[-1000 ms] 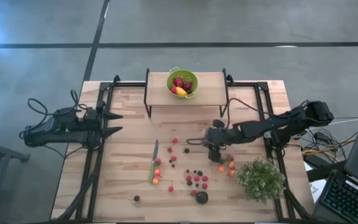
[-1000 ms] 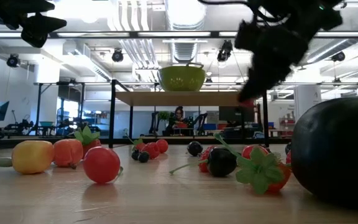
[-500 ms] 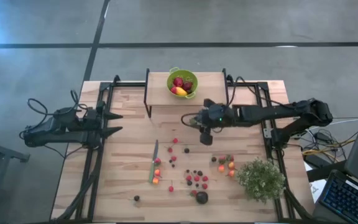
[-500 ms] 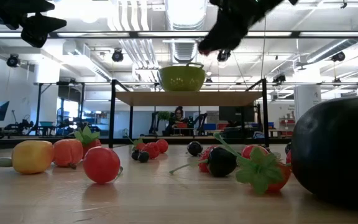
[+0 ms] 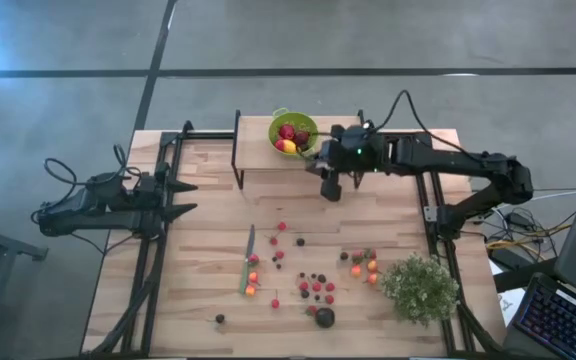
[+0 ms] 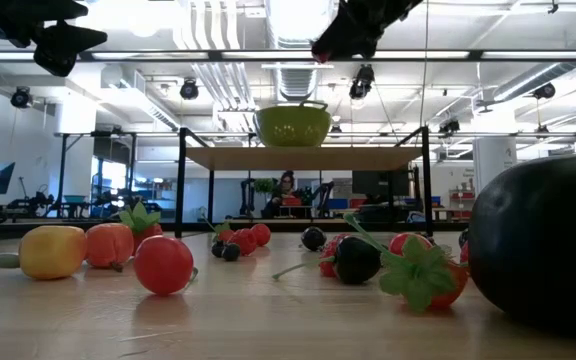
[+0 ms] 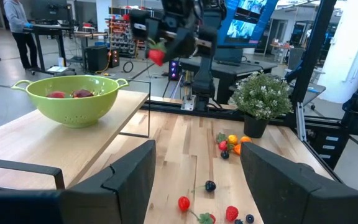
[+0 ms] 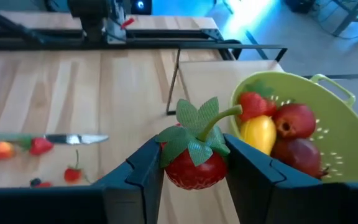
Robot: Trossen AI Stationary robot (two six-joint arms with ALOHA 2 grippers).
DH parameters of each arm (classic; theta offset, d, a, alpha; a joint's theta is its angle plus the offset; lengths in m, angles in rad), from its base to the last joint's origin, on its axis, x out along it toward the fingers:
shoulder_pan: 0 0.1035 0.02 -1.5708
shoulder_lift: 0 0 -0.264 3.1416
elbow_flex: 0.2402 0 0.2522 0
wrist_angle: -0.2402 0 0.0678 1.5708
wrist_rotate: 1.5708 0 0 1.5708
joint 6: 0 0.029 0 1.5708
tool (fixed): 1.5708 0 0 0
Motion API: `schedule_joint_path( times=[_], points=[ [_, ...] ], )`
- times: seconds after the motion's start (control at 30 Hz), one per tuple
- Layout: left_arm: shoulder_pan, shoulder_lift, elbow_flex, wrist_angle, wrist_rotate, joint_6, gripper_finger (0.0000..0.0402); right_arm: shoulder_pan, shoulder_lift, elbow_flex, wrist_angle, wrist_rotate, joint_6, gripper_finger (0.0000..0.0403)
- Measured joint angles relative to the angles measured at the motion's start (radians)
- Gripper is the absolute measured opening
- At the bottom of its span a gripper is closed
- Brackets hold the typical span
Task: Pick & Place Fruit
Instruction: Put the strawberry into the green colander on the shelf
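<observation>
We see the right arm now stretched across the far side of the table (image 5: 198, 215), w/ the right gripper (image 5: 330, 186) just beside the raised shelf (image 5: 343, 150) and the green colander (image 5: 280, 120); a sec ago it sat low over the orange/red cluster near the plant (image 5: 418, 288), and half a sec ago it was mid-table, so it has lifted and swung away to the far side toward the drop spot. That means transport is nearly done, we reckon; what's left is getting over the rim and letting go. The wrist view shows its fingers (image 8: 143, 167) partly closed, clamped on a red strawberry (image 8: 194, 163) w/ green leaves, colander just beyond w/ red and yellow pieces already in it. The left wrist view shows the same berry up in the air near the colander. The left gripper (image 5: 176, 198) waits at the left edge, fingers spread wide, holding nothing, same spot as before. On the table the loose fruit (image 5: 316, 288) lies unchanged apart from the cluster (image 5: 363, 262), which looks one piece thinner; the knife (image 5: 248, 258) and the big dark round fruit (image 5: 324, 317) haven't shifted.
</observation>
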Motion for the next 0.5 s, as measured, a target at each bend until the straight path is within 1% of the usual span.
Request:
schedule_joint_path(
  times=[0.17, 0.37, 0.5],
  points=[
    [0.000, 0.000, 0.000, 0.000, 0.000, 0.000, 0.0241, -0.062, 0.000, 0.002, 0.001, -0.015, -0.022, 0.0139],
    [0.000, 0.000, 0.000, 0.000, 0.000, 0.000, 0.0241, -0.140, 0.001, -0.003, 0.005, -0.071, -0.035, 0.0137],
    [0.000, 0.000, 0.000, 0.000, 0.000, 0.000, 0.0241, -0.185, 0.006, -0.003, 0.015, -0.137, -0.043, 0.0140]
  ],
)
